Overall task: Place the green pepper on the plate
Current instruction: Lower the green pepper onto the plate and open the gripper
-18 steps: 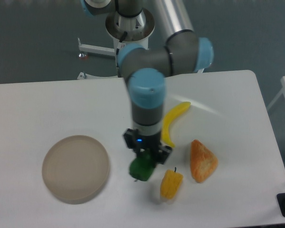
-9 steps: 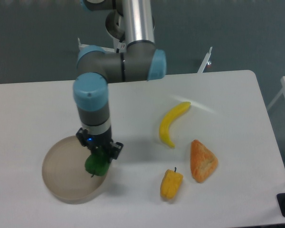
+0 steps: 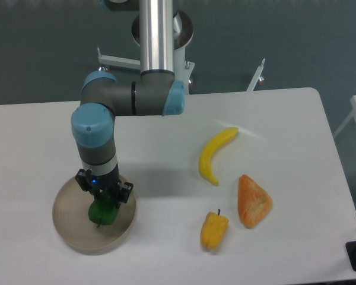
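One robot gripper (image 3: pixel 104 202) hangs over the beige plate (image 3: pixel 71 228), its jaws closed on the green pepper (image 3: pixel 103 212), which sits low over the plate's middle; contact with the plate cannot be judged. Released from any height, the lobed pepper could roll off the low rim toward the yellow pepper (image 3: pixel 214 230).

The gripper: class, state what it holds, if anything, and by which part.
The gripper is shut on the green pepper, gripping its upper part from above, over the plate. Whether the pepper touches the plate cannot be told.
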Motion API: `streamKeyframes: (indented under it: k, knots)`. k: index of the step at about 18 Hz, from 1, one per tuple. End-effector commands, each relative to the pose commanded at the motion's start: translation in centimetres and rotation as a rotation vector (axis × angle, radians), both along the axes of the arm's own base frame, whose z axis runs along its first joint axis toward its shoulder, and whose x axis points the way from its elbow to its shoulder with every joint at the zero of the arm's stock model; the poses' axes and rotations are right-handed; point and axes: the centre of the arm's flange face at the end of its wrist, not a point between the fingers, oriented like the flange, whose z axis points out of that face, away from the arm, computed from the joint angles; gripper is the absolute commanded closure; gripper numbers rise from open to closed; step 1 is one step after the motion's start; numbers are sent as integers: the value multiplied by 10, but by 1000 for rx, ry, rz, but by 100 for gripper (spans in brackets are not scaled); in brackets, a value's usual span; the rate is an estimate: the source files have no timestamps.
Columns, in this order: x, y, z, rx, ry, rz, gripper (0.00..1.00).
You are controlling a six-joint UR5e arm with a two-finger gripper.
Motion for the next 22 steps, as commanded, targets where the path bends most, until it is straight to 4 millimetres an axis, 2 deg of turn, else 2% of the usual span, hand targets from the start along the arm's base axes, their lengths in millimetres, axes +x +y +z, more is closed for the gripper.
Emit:
streamKeyframes:
  k: [3, 19, 20, 21, 22]
  knots:
    - [7, 1, -6, -7, -1, -15, 59]
    - [9, 6, -13, -9, -2, -25, 55]
    - [8, 7, -12, -6, -1, -25, 52]
    - [8, 7, -11, -4, -1, -25, 39]
    - [8, 8, -10, -1, 0, -26, 16]
